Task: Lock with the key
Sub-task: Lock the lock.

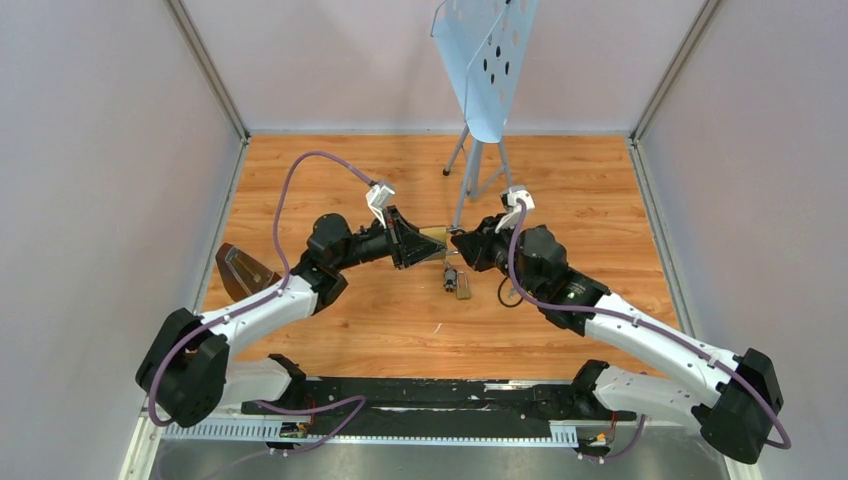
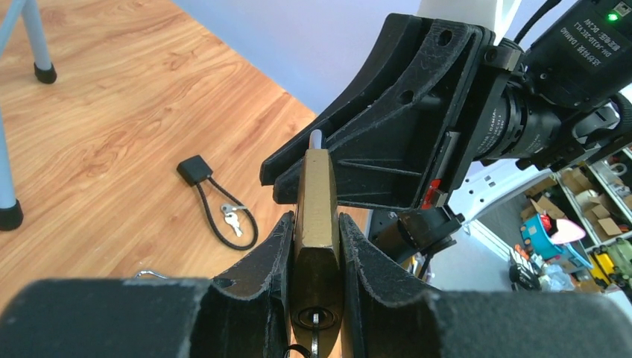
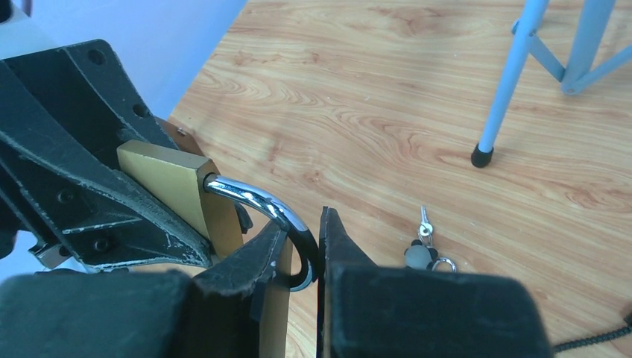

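Where end effector (image 2: 316, 227) (left) grips: padlock body

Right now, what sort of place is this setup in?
Probably a robotics lab test cell: a wood-grain tabletop boxed in by pale panels, with cluttered storage shelves beyond.

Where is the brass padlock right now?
In the left wrist view the brass padlock is clamped in the left gripper. It sits over the middle of the wooden table, with the right gripper straddling its shackle.
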Controlling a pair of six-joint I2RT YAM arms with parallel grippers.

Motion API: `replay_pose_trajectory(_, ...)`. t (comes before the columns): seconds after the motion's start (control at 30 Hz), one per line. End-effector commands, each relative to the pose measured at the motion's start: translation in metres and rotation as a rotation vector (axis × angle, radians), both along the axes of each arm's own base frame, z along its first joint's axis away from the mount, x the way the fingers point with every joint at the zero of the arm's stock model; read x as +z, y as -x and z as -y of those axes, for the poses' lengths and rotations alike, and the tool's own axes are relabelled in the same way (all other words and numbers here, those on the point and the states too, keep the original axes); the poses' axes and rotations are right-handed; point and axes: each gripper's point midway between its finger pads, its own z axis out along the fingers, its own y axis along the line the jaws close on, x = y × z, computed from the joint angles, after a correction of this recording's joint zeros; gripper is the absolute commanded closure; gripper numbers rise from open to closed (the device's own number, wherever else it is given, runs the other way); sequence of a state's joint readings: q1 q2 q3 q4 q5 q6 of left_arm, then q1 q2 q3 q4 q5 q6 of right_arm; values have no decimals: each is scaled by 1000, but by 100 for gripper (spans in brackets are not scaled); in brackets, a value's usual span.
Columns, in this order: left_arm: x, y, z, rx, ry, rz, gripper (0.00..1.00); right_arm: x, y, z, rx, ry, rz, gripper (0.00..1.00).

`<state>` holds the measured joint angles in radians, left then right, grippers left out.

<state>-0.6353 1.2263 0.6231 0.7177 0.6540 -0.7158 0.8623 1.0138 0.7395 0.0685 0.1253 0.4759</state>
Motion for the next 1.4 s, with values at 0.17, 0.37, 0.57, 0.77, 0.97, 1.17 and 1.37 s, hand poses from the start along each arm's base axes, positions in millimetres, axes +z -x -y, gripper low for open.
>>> replay_pose_trajectory(0.17,17,57,24,-169,-39,59,100,86,71,-43,284,-235,83,98)
replay_pose_trajectory(0.37,41,52,-5,-53,13,88,100,72,54,8,120,-218,86,71)
replay_pose_trajectory(0.57,60,53,-19,17,81,74,100,87,65,33,143,-251,131,42)
replay_pose_trajectory(0.77,81,47,-30,97,247,-36,100,96,64,37,97,-389,43,22)
replay_pose_trajectory(0.97,94,37,-42,172,386,-219,100,97,54,24,80,-552,-64,24)
replay_pose_trajectory(1.17,97,34,-51,171,525,-348,100,90,36,4,62,-529,-114,27)
replay_pose_trajectory(1.37,94,34,-47,137,557,-400,100,92,30,-15,99,-558,-150,42)
